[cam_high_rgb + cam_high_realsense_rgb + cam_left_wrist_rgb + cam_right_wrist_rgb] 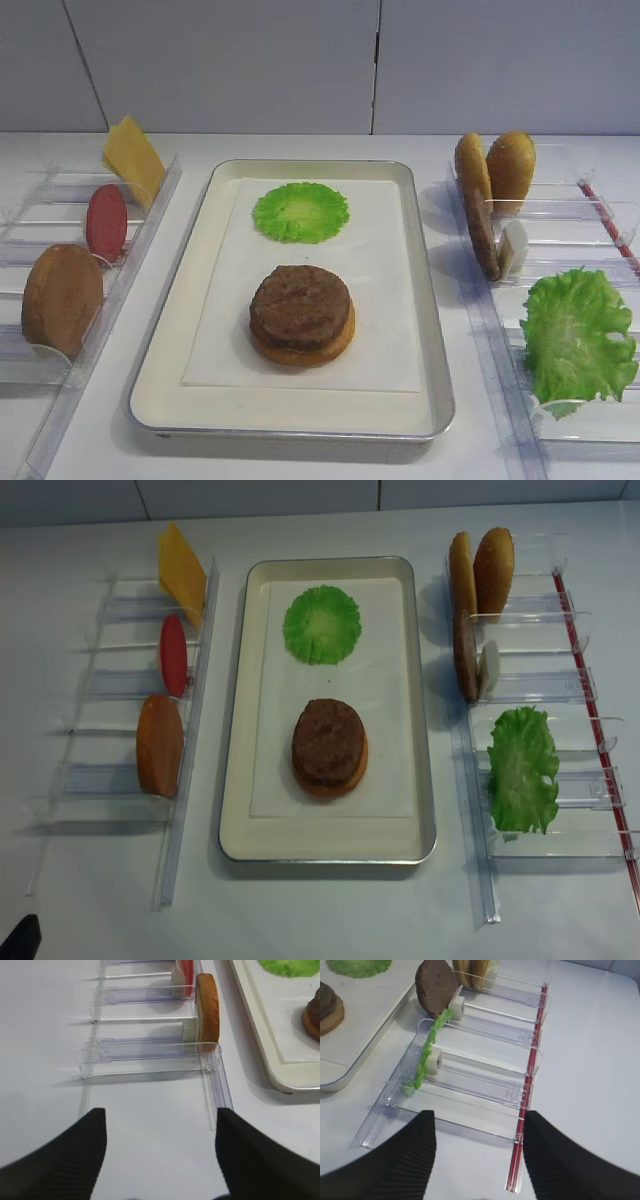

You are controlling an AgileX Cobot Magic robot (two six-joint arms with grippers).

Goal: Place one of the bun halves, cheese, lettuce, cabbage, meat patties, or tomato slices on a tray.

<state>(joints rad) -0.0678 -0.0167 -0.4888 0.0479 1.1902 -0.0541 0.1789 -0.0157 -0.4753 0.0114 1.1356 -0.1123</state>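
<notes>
both tools (479, 1152) (161, 1152) show only cropped black fingertips.

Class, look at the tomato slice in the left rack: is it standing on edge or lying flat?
Standing on edge. The tomato slice shows as a tall narrow red oval, propped upright in a slot of the clear left rack.
</notes>
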